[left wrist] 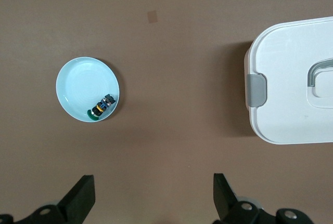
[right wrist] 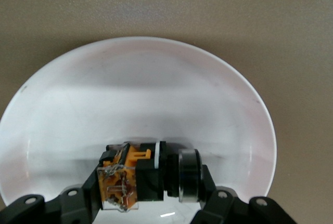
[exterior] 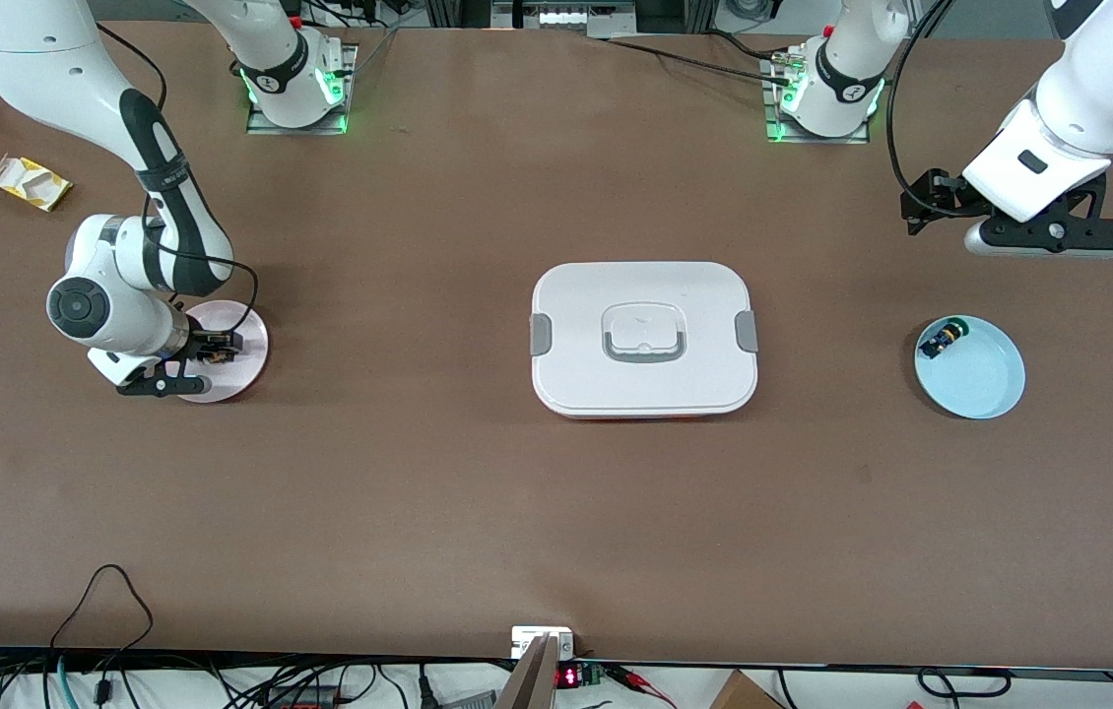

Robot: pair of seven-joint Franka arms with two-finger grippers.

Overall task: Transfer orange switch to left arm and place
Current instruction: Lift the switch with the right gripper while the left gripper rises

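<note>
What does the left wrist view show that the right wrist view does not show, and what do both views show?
Only the left wrist view shows the box, the blue plate with the other switch on it, and the open left gripper over bare table. Only the right wrist view shows the pink plate and the orange switch lying on it, with the right gripper shut on the switch. Both views show the brown table.

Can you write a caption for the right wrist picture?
The right gripper shut on the orange switch, down in the pink plate.
</note>
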